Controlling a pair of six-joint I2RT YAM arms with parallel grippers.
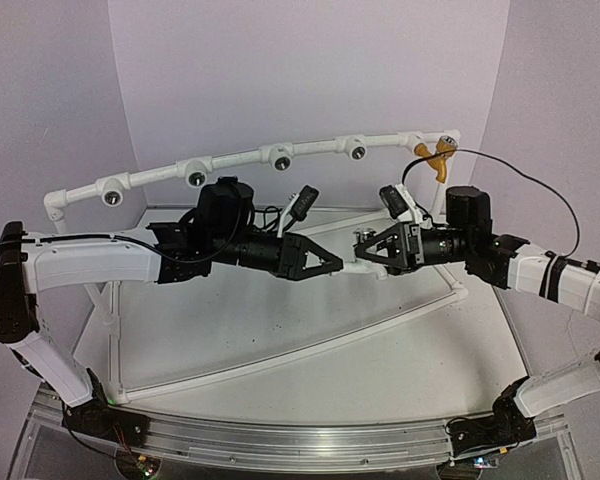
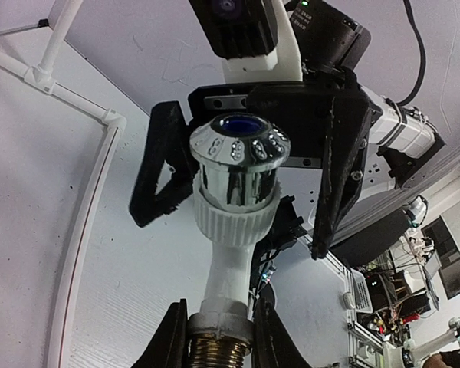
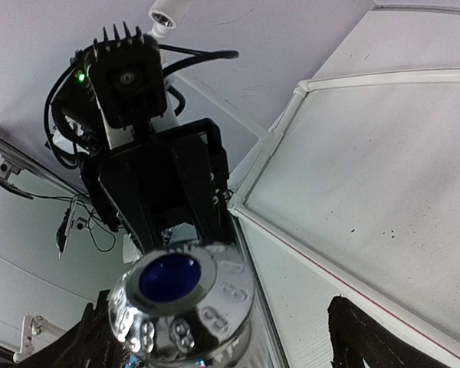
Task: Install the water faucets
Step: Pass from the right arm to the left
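At the far left, the white pipe frame [image 1: 160, 178] starts its curve along the back, with its round dark sockets [image 1: 195, 177] facing forward. In front of it the left gripper [image 1: 335, 263] reaches toward the middle, its jaws closed on the white faucet [image 2: 234, 230]. They pinch the collar just above the brass thread.

The white faucet has a short white stem that widens into a ribbed ring. Above the ring is a shiny chrome head with a dark blue cap set in its top. Small raised marks ring the chrome rim, but they are too small to read.

The faucet hangs in mid-air over the pale table [image 1: 280, 330], above the thin white rails [image 1: 310, 345] and well in front of the frame.

The right gripper [image 3: 230, 341] faces it from the other side. Its jaws are spread wide on either side of the chrome head — one finger is clearly apart from it, the other close beside it.

Far right, the yellow-orange faucet [image 1: 438, 155] sits on the end of the frame, with a black cable [image 1: 520, 175] looping past it.
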